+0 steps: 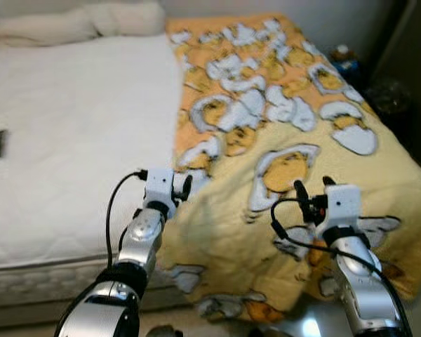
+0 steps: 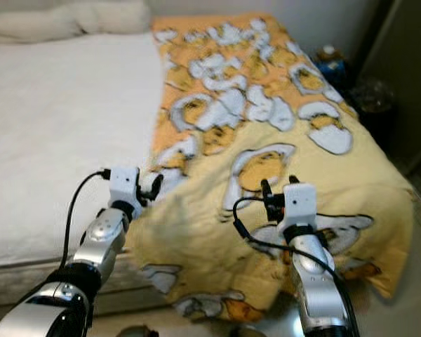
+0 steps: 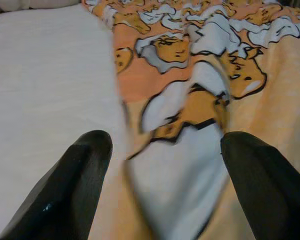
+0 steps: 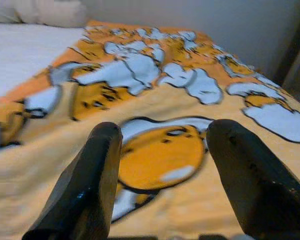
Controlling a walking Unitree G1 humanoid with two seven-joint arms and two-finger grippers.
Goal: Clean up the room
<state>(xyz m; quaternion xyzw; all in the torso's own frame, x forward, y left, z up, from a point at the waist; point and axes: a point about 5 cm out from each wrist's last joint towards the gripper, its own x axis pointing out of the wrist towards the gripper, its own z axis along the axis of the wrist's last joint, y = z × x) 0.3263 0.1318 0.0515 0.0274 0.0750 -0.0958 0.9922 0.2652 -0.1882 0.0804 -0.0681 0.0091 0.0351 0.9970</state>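
Blanket [image 1: 295,140] covers only the bed's [image 1: 70,140] right half; my left claw [image 1: 180,188] and right claw [image 1: 312,191] gape empty, spreading undone.

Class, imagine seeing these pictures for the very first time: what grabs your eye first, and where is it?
The yellow cartoon-print blanket stands out, covering the right half of the bed and draping over its foot. Beside it lies the bare white mattress. Both open grippers hover at the near end: left gripper at the blanket's edge, right gripper over it.

Blanket [image 1: 281,140] on bed's [image 1: 70,140] right half, pillows [image 1: 77,21] behind at head
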